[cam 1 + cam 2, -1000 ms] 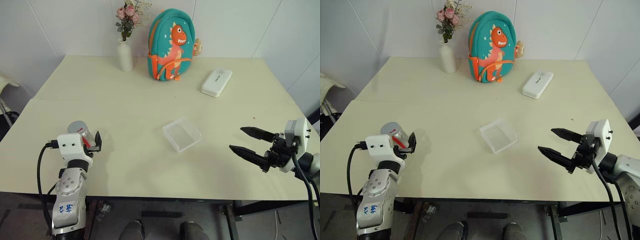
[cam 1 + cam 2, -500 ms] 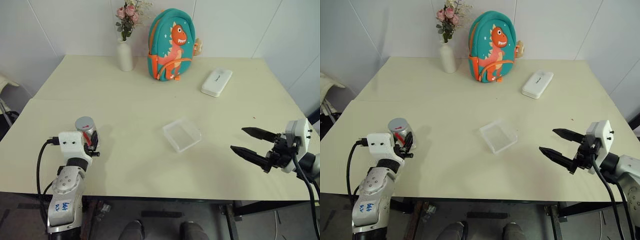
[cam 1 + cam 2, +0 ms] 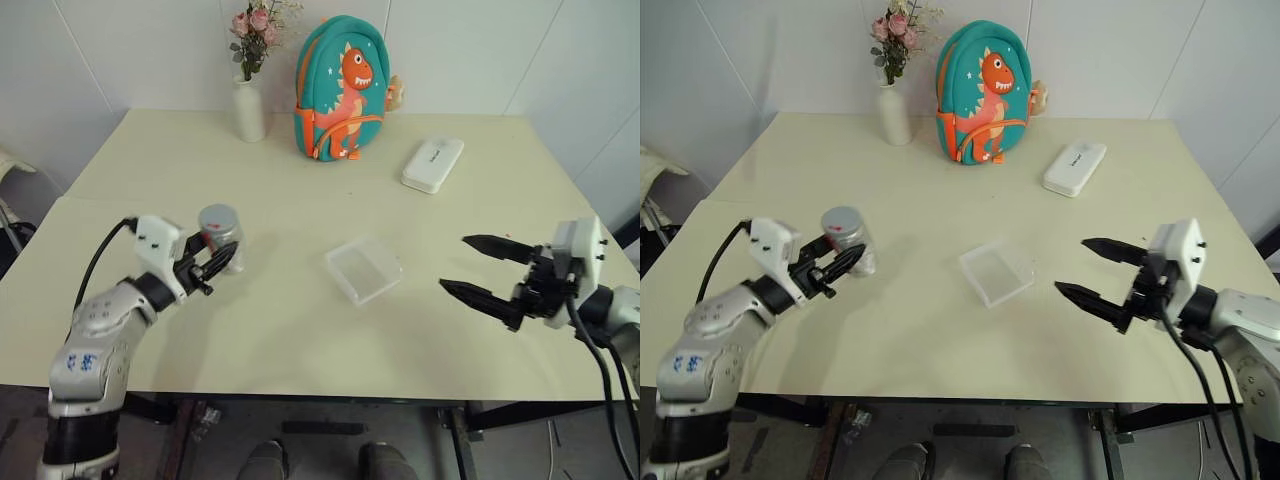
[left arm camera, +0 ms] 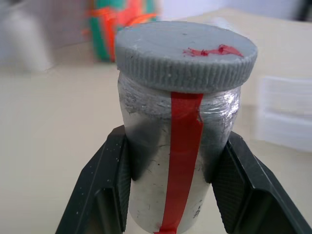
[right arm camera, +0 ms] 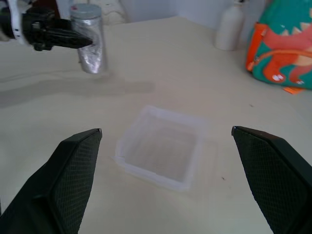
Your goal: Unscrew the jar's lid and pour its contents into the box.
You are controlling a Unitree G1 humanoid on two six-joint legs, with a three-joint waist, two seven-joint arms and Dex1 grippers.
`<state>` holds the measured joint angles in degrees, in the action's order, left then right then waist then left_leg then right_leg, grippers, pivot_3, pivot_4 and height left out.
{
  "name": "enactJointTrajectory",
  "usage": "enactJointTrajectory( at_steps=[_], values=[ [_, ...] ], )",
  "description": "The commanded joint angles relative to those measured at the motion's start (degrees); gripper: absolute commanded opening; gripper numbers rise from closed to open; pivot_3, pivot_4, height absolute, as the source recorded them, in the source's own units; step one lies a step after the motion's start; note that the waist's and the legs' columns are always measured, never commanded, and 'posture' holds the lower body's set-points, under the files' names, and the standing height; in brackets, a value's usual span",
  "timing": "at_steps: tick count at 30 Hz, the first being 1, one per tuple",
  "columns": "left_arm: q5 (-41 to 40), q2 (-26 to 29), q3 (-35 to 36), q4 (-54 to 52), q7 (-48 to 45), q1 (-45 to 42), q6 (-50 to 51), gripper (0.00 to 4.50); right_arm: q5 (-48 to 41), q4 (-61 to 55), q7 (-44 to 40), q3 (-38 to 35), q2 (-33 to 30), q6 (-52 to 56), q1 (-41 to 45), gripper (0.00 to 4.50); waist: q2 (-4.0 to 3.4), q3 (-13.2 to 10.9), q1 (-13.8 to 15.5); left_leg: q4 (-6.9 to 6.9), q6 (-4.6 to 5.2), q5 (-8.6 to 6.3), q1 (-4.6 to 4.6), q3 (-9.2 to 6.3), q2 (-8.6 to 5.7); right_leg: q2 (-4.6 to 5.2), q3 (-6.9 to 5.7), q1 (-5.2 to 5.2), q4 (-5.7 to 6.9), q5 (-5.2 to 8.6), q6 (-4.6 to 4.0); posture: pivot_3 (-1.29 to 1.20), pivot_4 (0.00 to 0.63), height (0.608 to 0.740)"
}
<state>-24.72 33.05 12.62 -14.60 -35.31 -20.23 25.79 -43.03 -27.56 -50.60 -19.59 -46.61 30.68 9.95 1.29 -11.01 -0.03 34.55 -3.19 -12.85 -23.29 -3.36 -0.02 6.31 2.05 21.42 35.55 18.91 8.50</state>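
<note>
Since a second ago my left gripper [image 3: 215,262] has closed on the jar [image 3: 222,238] and lifted it off the table [image 3: 300,330], carrying it in toward the box [image 3: 363,268]; back then the jar sat nearer the table's near-left edge with the fingers only around it. My right gripper [image 3: 480,272] has drifted a little closer to the box too.

Now I see the jar upright, pinched by its lower body between the two black fingers [image 4: 105,190], which are clamped flat against its sides. The lid [image 4: 185,53] is screwed on, grey and ribbed, with a red smear on top and a red strip running down the jar's side. I cannot make out the contents through the silvery wall.

Taking the box as my landmark: it lies on the table, tilted square to nothing, apparently empty. The jar hangs to the box's left, well apart from it, slightly above the tabletop. My right gripper is on the box's right, near but not touching, its two fingers spread wide and pointing toward the box with nothing between them.

Beyond the box, toward the wall, stands a teal dinosaur backpack [image 3: 343,88]. A white vase [image 3: 248,108] with pink flowers is left of the backpack, farther back than the jar. A white case [image 3: 433,164] lies behind the box and to its right.
</note>
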Motion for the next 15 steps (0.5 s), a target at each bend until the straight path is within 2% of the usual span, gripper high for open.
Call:
enactJointTrajectory(
  at_steps=[1,6,10,15],
  values=[
    [-1.69,0.3,-2.75,2.83,-6.3,-4.35,-2.89,1.88,-1.52,-4.85,5.12,1.9,1.78,1.64,2.54,4.5,0.0,0.0,0.01,0.0,0.01,-0.02,-0.01,0.0,0.0,0.01,0.0,-0.01,-0.03,0.0,0.01,0.0,0.15,0.74],
    [-3.18,-0.48,-6.52,6.41,-13.88,-9.71,-3.66,1.88,-2.07,-8.13,13.27,5.92,5.31,5.13,7.59,4.5,0.02,-0.01,-0.26,-0.04,0.02,-0.04,-0.06,0.01,0.0,0.0,0.0,0.08,-0.03,0.01,0.01,0.0,0.15,0.74],
    [-3.76,-0.77,-8.3,8.13,-16.34,-11.85,-2.03,1.88,-2.73,-9.08,17.28,7.93,7.2,7.27,10.95,4.5,0.03,-0.02,-0.18,-0.14,0.02,-0.04,-0.05,0.0,0.03,-0.01,-0.01,0.11,-0.01,0.05,0.01,0.0,0.15,0.74],
    [-4.48,-2.02,-11.55,11.09,-20.85,-15.28,-0.66,1.88,-0.68,-9.78,25.18,14.47,11.96,11.27,17.8,4.5,0.03,-0.02,-0.24,-0.13,0.03,-0.03,-0.04,-0.01,0.03,-0.02,-0.01,0.13,0.06,0.06,0.01,0.0,0.15,0.74]
  ],
)
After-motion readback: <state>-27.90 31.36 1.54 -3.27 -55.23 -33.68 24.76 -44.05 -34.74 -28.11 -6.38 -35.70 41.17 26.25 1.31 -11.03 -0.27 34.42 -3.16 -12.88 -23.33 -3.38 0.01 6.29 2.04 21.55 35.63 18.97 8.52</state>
